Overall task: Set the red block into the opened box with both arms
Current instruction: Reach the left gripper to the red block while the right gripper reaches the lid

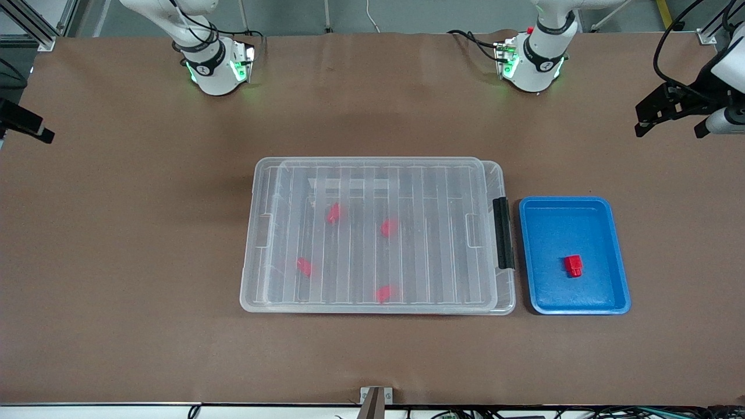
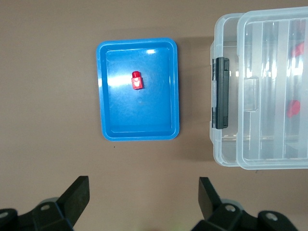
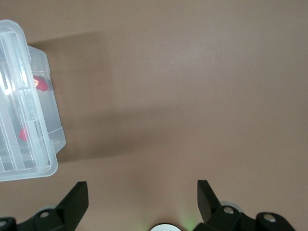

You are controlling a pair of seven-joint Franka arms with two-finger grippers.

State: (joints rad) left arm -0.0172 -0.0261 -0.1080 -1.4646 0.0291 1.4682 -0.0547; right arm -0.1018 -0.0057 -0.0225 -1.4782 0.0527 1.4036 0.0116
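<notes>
One red block [image 1: 573,265] [image 2: 136,80] lies in a blue tray [image 1: 605,297] [image 2: 108,120] beside the box's latch end. The clear box [image 1: 507,302] [image 2: 226,159] [image 3: 55,139] sits mid-table. Its ribbed lid [image 1: 372,174] lies over it, shifted a little toward the right arm's end. Several more red blocks [image 1: 333,213] show blurred through the lid. My left gripper [image 2: 143,185] [image 1: 660,110] hangs open and empty high over bare table at the left arm's end. My right gripper [image 3: 143,187] [image 1: 26,125] hangs open and empty high over bare table at the right arm's end.
A black latch [image 1: 503,233] [image 2: 222,94] sits on the box's short end that faces the tray. Brown table [image 1: 145,244] surrounds box and tray. The arm bases [image 1: 215,73] [image 1: 532,67] stand along the table edge farthest from the front camera.
</notes>
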